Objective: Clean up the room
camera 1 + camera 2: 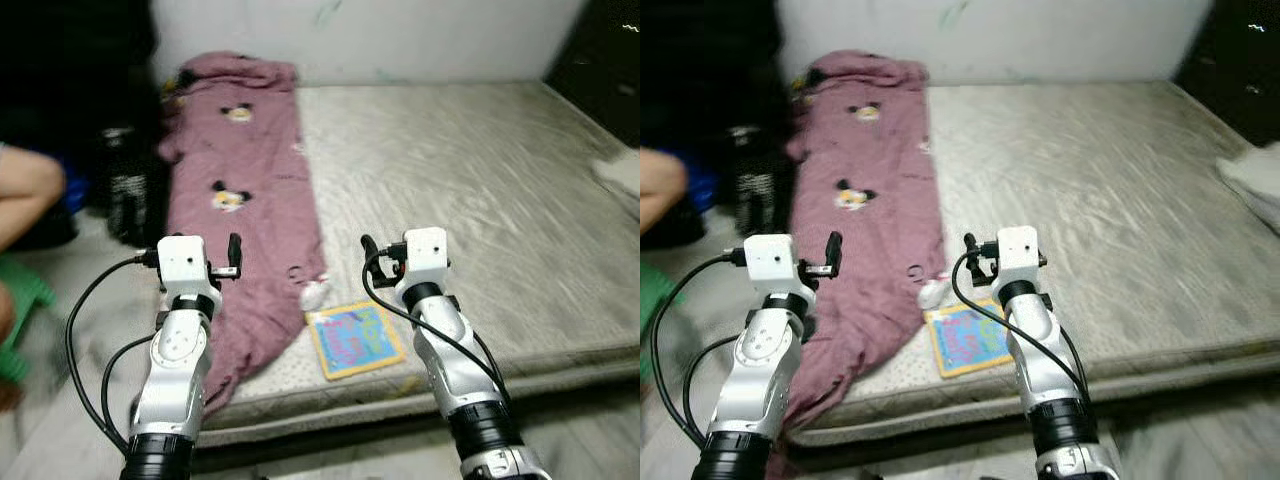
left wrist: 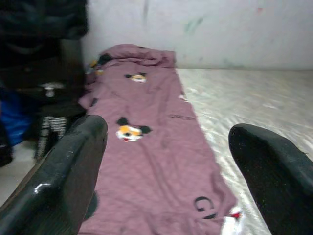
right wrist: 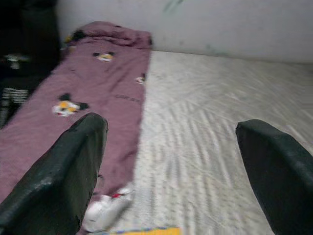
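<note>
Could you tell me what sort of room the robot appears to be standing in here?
Most likely a bedroom: a bare grey mattress lies low against a pale wall, and a mauve cartoon-print blanket is spread along its left side.

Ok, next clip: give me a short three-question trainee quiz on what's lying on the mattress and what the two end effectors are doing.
1. True or false: the left end effector is shut on the pink blanket.
2. Multiple choice: the colourful book lies (A) against the wall, (B) near the front edge of the mattress, beside the blanket, (C) on the floor.
3. Short answer: what small white thing lies at the blanket's edge just above the book?

Key:
1. False; its fingers are spread, holding nothing.
2. B.
3. A small white object, perhaps a bottle; too blurred to say. The right end effector is also open above that corner.
</note>
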Available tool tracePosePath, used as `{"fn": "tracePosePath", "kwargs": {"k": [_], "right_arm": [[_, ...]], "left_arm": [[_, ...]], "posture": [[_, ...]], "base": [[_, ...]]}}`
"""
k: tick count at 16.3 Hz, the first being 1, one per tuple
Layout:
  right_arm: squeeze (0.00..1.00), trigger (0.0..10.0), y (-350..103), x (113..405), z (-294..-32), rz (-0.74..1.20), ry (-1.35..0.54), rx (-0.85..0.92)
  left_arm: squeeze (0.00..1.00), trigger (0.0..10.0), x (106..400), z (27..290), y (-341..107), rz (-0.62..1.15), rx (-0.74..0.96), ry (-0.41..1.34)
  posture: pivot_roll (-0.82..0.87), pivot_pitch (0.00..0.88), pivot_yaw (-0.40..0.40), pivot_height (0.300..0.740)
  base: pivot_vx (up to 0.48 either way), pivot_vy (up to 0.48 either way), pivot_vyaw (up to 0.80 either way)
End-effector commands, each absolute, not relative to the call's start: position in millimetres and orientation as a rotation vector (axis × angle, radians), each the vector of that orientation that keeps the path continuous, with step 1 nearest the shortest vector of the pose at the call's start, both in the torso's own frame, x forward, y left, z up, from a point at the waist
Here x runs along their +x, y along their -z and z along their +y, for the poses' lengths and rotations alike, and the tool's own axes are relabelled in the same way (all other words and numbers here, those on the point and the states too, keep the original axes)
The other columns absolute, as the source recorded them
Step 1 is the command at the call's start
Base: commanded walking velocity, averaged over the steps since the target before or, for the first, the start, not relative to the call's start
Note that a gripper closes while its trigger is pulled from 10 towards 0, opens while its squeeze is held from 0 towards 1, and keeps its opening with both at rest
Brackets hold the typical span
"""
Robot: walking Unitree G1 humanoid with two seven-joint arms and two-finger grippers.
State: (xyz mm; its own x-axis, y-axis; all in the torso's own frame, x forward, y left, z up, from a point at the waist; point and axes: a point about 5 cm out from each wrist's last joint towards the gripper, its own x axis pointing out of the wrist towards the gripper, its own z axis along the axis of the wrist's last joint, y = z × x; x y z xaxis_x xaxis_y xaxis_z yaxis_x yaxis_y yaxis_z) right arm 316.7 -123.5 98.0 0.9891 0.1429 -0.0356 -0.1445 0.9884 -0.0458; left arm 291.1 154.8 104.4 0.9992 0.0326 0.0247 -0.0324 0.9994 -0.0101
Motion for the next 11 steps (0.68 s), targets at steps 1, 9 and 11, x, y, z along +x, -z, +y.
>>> {"fn": "tracePosePath", "kwargs": {"k": [1,9,11], "right_arm": [[0.00,10.0,-98.9,318.4,-127.5,0.037,-0.133,-0.051],[0.00,10.0,-99.4,317.9,-126.9,0.027,-0.145,-0.068],[0.00,10.0,-99.9,318.2,-127.0,0.024,-0.148,-0.067]], "left_arm": [[0.00,10.0,293.3,152.7,-107.6,-0.031,-0.012,-0.022],[0.00,10.0,294.1,149.0,-107.5,-0.035,-0.018,-0.007],[0.00,10.0,294.3,148.6,-107.3,-0.035,-0.020,-0.007]], "posture": [[0.06,0.000,-0.028,0.740],[0.06,0.000,-0.031,0.740],[0.06,0.000,-0.033,0.740]], "base": [[0.000,0.000,-0.68],[0.000,0.000,-0.16],[0.000,0.000,0.00]]}}
